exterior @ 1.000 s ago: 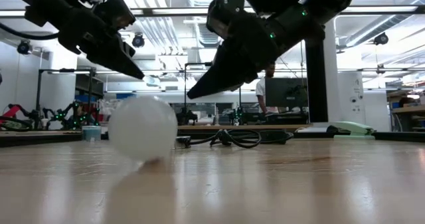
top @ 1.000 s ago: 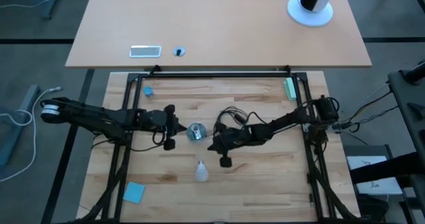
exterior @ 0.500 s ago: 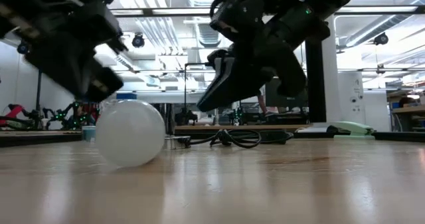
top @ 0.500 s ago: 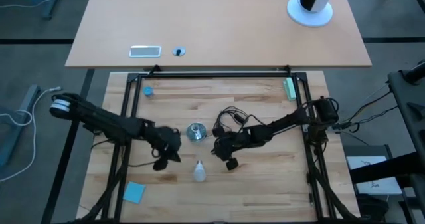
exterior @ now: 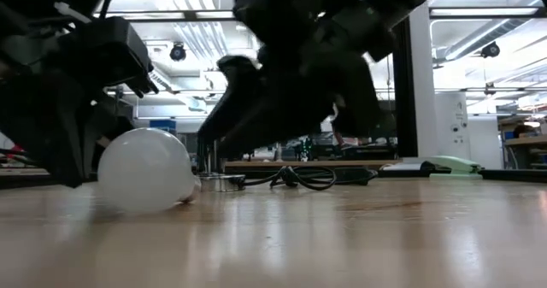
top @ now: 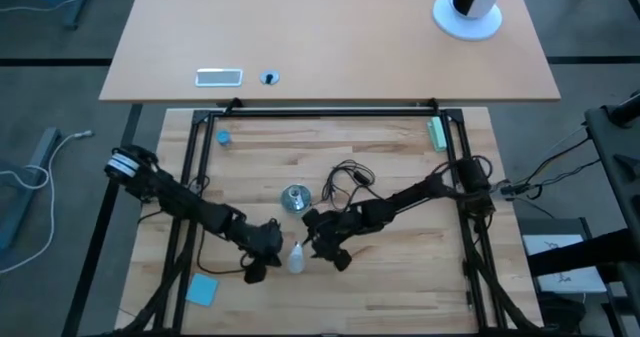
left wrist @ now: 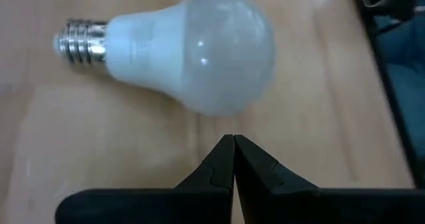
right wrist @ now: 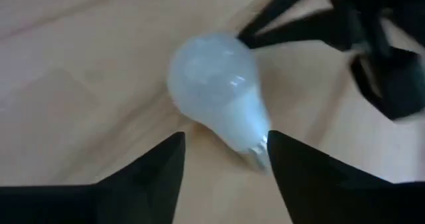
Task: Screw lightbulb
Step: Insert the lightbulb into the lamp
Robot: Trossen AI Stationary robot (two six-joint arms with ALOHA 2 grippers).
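Lightbulb point(top: 296, 259) lying on its side on the wooden counter point(top: 400, 277), loose between both grippers. Right gripper point(right wrist: 222, 154) low over it, fingers point(right wrist: 149, 174) spread apart on either side of the narrow neck, not yet touching. Left gripper point(left wrist: 234, 159) just off the round glass end, fingers pressed together, holding nothing. Risk judged from here: closing on the smooth taper may squirt the bulb sideways or roll it away; a nudge from the shut left fingers could do the same.

Lightbulb point(left wrist: 199, 58) showing frosted white matt glass with soft glints, its screw base gleaming as ribbed silvery metal, bench point(top: 400, 267) showing pale planked wood (faintly sheened in the low view), left pincer point(left wrist: 234, 159) looking matt black plastic.
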